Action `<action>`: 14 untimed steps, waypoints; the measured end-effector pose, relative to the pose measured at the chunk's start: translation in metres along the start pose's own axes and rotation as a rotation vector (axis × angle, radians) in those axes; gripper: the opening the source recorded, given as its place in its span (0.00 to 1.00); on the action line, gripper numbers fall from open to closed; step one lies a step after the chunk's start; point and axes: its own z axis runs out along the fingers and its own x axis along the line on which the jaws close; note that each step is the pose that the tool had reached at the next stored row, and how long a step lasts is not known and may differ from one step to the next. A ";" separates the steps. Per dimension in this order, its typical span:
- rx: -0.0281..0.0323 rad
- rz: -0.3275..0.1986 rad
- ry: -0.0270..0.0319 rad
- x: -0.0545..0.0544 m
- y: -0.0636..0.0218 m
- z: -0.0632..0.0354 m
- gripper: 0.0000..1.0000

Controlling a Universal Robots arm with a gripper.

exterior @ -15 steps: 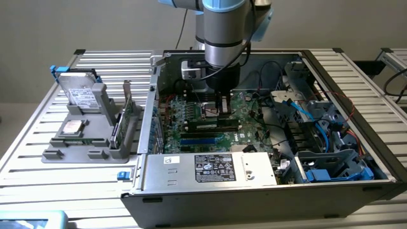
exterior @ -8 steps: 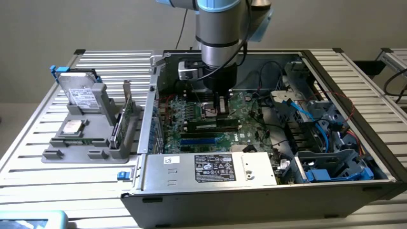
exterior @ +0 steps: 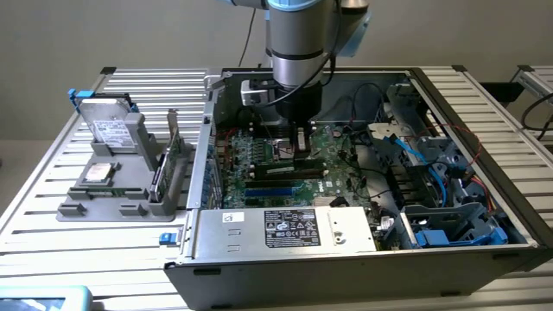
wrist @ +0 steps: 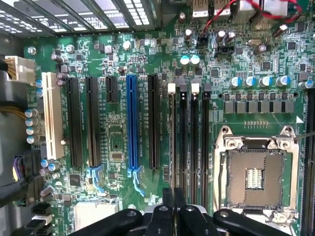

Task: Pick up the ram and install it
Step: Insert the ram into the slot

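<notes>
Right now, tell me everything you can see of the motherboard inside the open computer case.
The motherboard is a green circuit board lying flat on the floor of the open case. It carries long parallel slots: a white slot, a blue slot, the rest black, all looking empty but one narrow black slot, which holds a RAM stick. Beside them sits an empty processor socket in a metal frame, with small silvery capacitors around. The gripper, shut, hangs over the narrow black slots; contact with the board cannot be told.
</notes>
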 end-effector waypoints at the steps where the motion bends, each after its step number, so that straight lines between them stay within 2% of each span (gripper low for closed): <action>1: 0.0014 0.000 -0.0001 0.000 -0.0007 -0.0011 0.12; 4: 0.0057 0.000 -0.0004 0.000 -0.0053 -0.0020 0.12; 5: 0.0057 0.000 0.0000 0.000 -0.0068 -0.0033 0.12; 6: 0.0032 0.000 0.0001 0.000 -0.0077 -0.0050 0.12; 9: -0.0246 -0.003 0.0007 0.001 -0.0101 -0.0084 0.12; 10: -0.0379 -0.005 0.0006 0.001 -0.0105 -0.0085 0.12; 13: -0.0928 -0.015 0.0022 0.001 -0.0107 -0.0086 0.12; 14: -0.1001 -0.016 0.0027 0.001 -0.0112 -0.0089 0.12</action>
